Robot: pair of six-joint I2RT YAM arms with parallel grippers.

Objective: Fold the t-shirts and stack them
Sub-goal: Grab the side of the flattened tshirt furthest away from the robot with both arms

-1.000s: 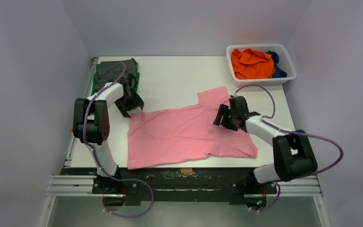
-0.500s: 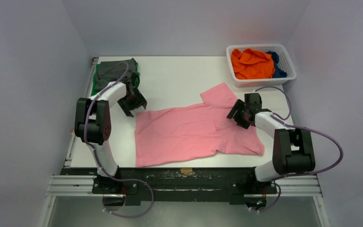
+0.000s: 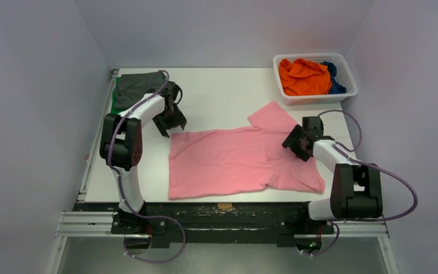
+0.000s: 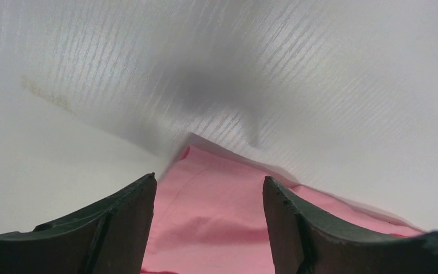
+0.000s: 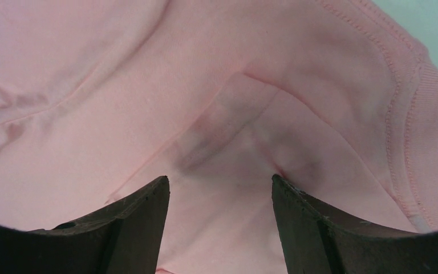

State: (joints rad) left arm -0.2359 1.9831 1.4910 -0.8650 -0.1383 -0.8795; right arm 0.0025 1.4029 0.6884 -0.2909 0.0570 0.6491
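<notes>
The pink t-shirt (image 3: 234,160) lies spread flat on the white table (image 3: 222,91), collar end to the right. My left gripper (image 3: 171,123) is at its far-left corner. In the left wrist view the gripper (image 4: 208,185) is open, with that pink corner (image 4: 217,228) between the fingers. My right gripper (image 3: 296,142) is over the shirt's collar area. In the right wrist view the gripper (image 5: 219,182) is open, low over the pink cloth (image 5: 148,85). A folded grey t-shirt (image 3: 137,84) lies on a green one (image 3: 114,105) at the far left.
A white mesh basket (image 3: 348,71) at the far right corner holds the orange t-shirt (image 3: 303,77) and the dark blue one (image 3: 335,80). A small tan tape piece (image 3: 224,206) sits at the table's front edge. Grey walls enclose the table.
Both grippers have moved to the right, and the pink t-shirt has slid right with them. The shirt lies about as flat and stretched out as before.
</notes>
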